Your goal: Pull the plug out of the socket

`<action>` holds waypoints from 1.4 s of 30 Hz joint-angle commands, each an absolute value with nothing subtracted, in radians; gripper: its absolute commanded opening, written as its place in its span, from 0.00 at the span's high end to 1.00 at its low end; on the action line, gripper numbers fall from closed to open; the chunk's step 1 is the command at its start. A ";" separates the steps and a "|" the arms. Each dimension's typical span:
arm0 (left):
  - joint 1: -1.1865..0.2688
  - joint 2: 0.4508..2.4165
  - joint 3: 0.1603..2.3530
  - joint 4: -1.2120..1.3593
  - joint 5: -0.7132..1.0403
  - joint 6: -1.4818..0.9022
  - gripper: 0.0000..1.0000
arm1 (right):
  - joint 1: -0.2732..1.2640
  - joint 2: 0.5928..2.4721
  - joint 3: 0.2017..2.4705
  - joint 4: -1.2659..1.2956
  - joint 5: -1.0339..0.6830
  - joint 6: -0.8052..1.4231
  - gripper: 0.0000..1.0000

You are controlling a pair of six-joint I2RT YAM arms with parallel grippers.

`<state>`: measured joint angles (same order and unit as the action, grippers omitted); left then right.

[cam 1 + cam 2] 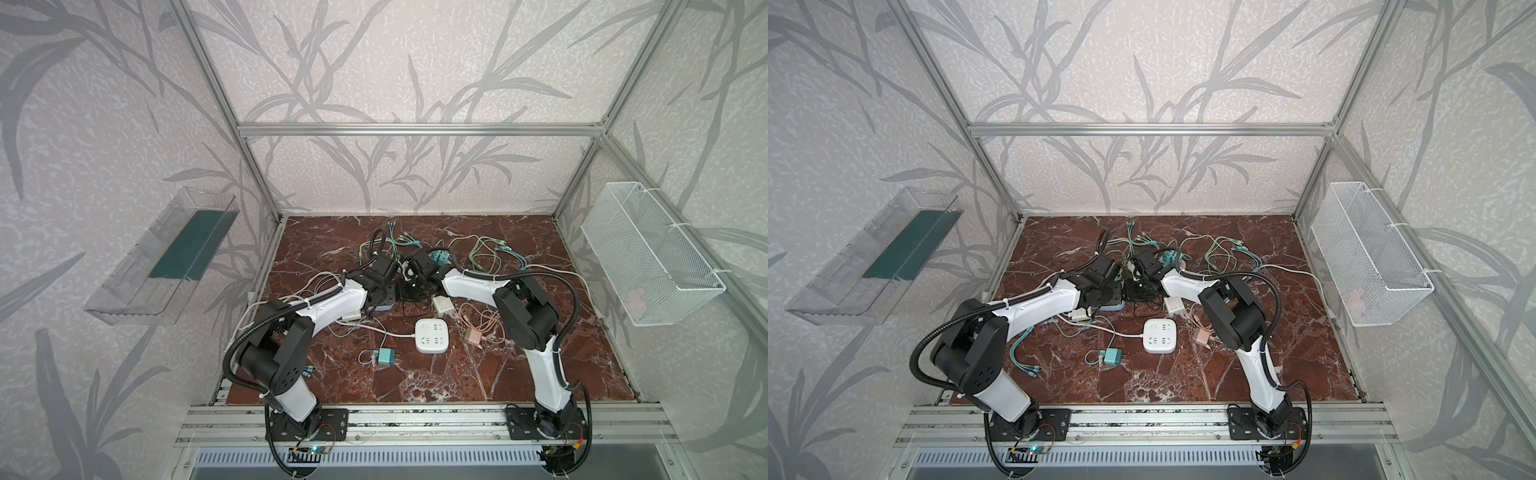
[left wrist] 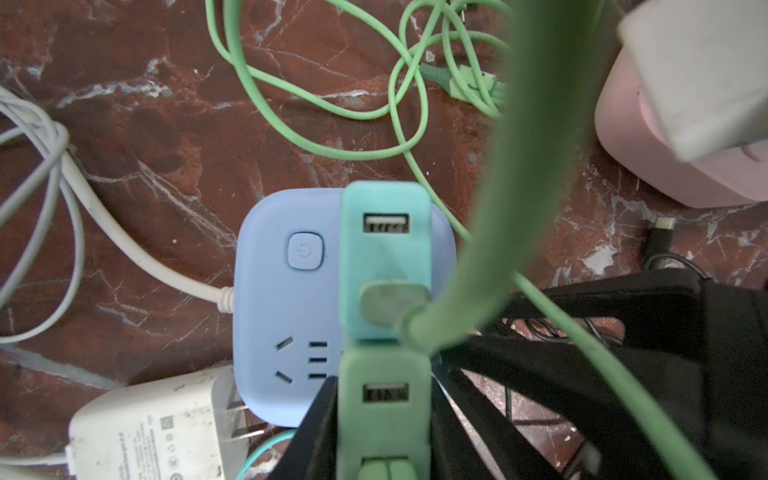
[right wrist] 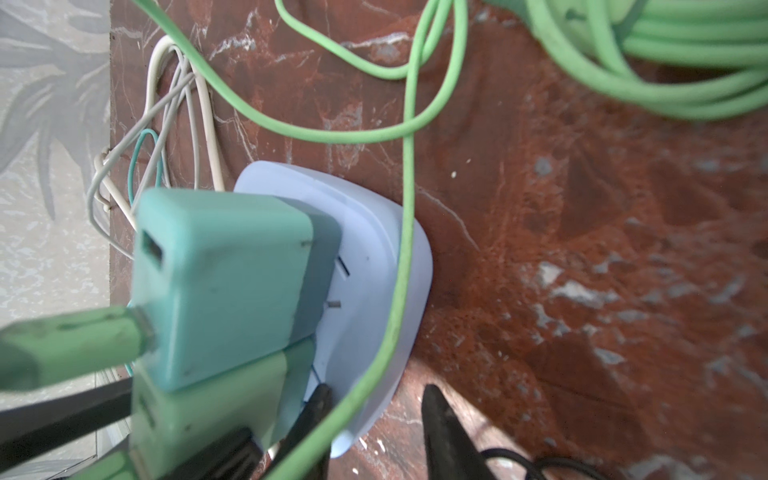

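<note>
Starting at the left wall, both top views show us a clear tray; next the left arm reaches to the middle of the tabletop and covers all but a blue corner of the socket. The left wrist view gives us what is hidden there: the socket lies flat, pale blue and square with rounded corners, a power button on its face and a white cord leaving one side. Two plugs stand in it in a row. The teal plug carries a green cable; the green plug, a boxy charger with an empty USB port, sits just beside it, and the left gripper has its fingers pinching that green plug on both flanks. Only the right wrist view shows us the plugs from the side, the green plug's base meeting the socket's face. There the right gripper has its fingers a little apart astride the socket's rim; whether they press it we cannot tell. Further right, the top views show a white socket, a pink charger and a wire basket on the right wall.
</note>
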<state>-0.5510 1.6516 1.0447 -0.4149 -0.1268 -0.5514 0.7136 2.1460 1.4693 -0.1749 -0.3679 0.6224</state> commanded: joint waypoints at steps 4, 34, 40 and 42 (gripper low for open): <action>-0.557 1.660 1.068 -0.425 -0.132 -0.545 0.75 | 0.708 2.175 1.431 -0.176 -0.361 0.660 0.62; -0.577 1.612 1.120 -0.452 -0.125 -0.516 0.83 | 0.712 2.206 1.467 -0.304 -0.314 0.595 0.67; -0.579 1.601 1.103 -0.460 -0.144 -0.525 0.83 | 0.712 2.200 1.471 -0.285 -0.333 0.595 0.66; -0.579 1.589 1.104 -0.470 -0.165 -0.523 0.83 | 0.712 2.202 1.479 -0.289 -0.335 0.592 0.66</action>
<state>-0.5686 1.6375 1.0908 -0.4641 -0.1360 -0.5240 0.7116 2.1593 1.4849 -0.1757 -0.3767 0.6113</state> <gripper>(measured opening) 0.265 0.338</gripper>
